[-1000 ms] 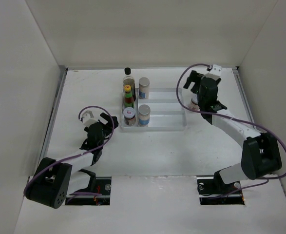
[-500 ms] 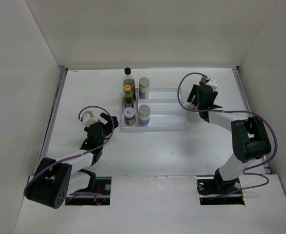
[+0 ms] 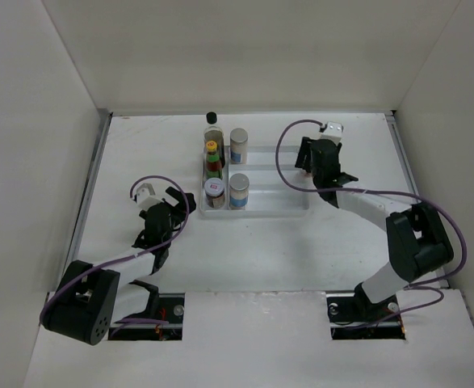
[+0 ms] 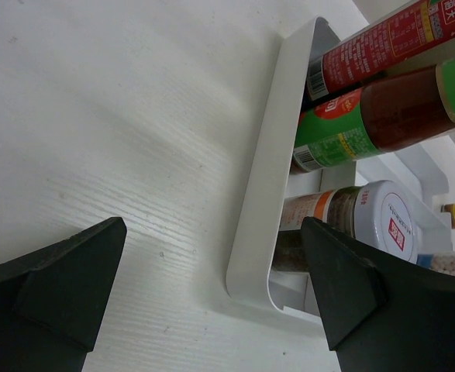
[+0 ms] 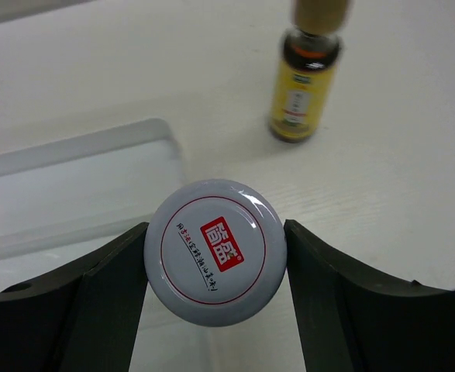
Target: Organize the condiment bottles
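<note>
Only wrist-side: jar (image 5: 215, 267) in right gripper (image 5: 214, 244), amber bottle (image 5: 305, 85) beyond.

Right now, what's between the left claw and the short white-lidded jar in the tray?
Bare white tabletop, then the white plastic tray's side wall before that jar; the left wrist view shows it.

High fixed overhead view, two close low wrist views, the white tray (image 3: 273, 198) common to all three.
</note>
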Tool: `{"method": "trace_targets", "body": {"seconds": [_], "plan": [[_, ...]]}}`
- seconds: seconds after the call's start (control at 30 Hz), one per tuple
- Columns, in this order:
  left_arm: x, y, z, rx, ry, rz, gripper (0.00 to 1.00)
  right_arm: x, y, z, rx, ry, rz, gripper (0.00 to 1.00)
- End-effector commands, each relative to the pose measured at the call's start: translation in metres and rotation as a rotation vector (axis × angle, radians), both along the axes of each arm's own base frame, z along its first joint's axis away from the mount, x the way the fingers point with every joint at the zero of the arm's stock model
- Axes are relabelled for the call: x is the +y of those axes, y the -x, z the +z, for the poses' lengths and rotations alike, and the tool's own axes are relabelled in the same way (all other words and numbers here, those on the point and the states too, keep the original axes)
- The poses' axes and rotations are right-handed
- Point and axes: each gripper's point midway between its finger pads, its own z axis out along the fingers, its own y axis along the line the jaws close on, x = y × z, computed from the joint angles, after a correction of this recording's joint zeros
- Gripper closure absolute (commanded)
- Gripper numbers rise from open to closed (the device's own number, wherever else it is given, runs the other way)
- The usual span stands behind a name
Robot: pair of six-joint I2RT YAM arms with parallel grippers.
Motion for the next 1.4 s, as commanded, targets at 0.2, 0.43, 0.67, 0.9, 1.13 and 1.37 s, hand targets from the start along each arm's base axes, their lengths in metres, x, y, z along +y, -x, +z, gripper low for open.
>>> {"method": "trace_targets", "body": {"seconds": [0.2,0.43,0.67,0.9,1.13,1.37], "plan": [[-0.001,-0.009,0.023,-0.079,0.035,0.001,0.0,0.157,-0.035,0.1,-0.224,-0.274,0.365,0.5],[-0.001,-0.009,0.023,-0.079,0.035,0.001,0.0,0.192,-0.034,0.082,-0.166,-0.276,0.422,0.5],[-0.004,-0.01,0.022,-0.072,0.032,-0.004,0.0,0.173,-0.015,0.048,-0.094,-0.23,0.39,0.51],[-0.006,-0.011,0.021,-0.069,0.031,-0.007,0.0,0.151,-0.01,0.022,-0.058,-0.169,0.329,0.5],[-0.004,-0.01,0.021,-0.071,0.032,-0.003,0.0,0.152,-0.017,0.016,-0.061,-0.093,0.311,0.41],[-0.002,-0.01,0.021,-0.07,0.034,0.001,0.0,0.156,-0.014,0.03,-0.083,-0.109,0.319,0.14]]}}
